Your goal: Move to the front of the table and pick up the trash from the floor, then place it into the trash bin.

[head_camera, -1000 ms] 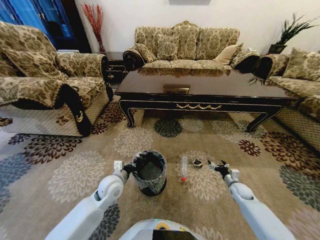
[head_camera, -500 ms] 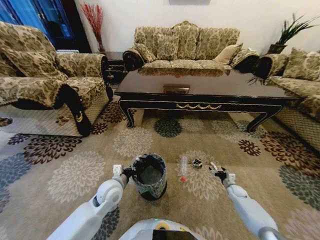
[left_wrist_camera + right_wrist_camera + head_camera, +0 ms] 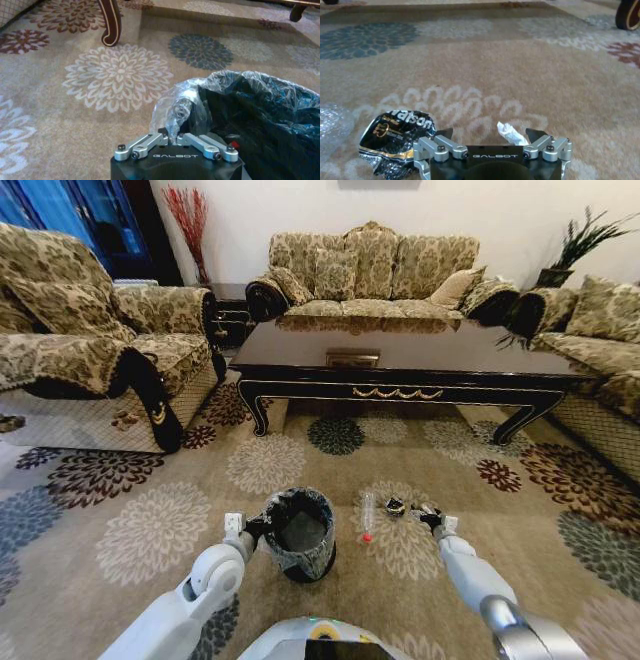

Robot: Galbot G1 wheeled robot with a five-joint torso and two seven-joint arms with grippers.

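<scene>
Trash (image 3: 396,507) lay on the flowered carpet (image 3: 150,530) in front of the table (image 3: 400,360), whose dark glossy tabletop stood between the sofas (image 3: 370,270) at the far side of the room. Next in size, the trash bin (image 3: 298,532) stood on the carpet near the robot, its crinkled bag (image 3: 210,97) folded over the rim. The left pincer (image 3: 176,140) was pressed together on that bag at the bin's rim. To the bin's right lay a small clear bottle (image 3: 368,514) with a red cap, then a crumpled dark wrapper (image 3: 397,140) bearing white lettering. The right pincer (image 3: 490,137) sat low over the carpet just beside the wrapper, its fingers spread, with a small white scrap (image 3: 511,133) lying between them.
</scene>
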